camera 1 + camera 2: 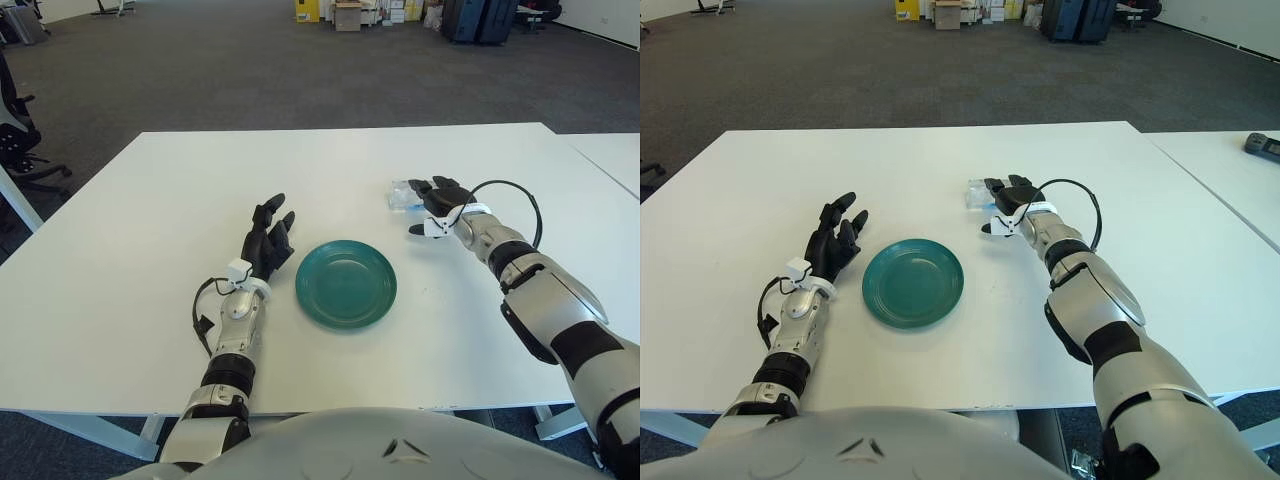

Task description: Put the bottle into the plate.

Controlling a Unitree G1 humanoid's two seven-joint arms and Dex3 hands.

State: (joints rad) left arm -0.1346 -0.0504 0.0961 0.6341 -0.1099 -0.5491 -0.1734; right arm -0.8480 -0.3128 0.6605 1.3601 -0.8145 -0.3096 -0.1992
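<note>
A small clear plastic bottle [403, 195] lies on the white table [150, 200], behind and to the right of the teal plate [346, 284]. My right hand [432, 207] is at the bottle's right end. Its dark fingers [446, 188] reach over that end and its thumb is spread out below, apart from the bottle. The bottle still lies on the table. The plate is empty. My left hand [267, 238] shows just left of the plate, palm toward it, fingers stretched out and holding nothing.
A second white table [1240, 170] adjoins on the right, with a dark object [1264, 146] on it. Office chairs [15, 130] stand on the carpet at the far left. Boxes and cases line the far wall.
</note>
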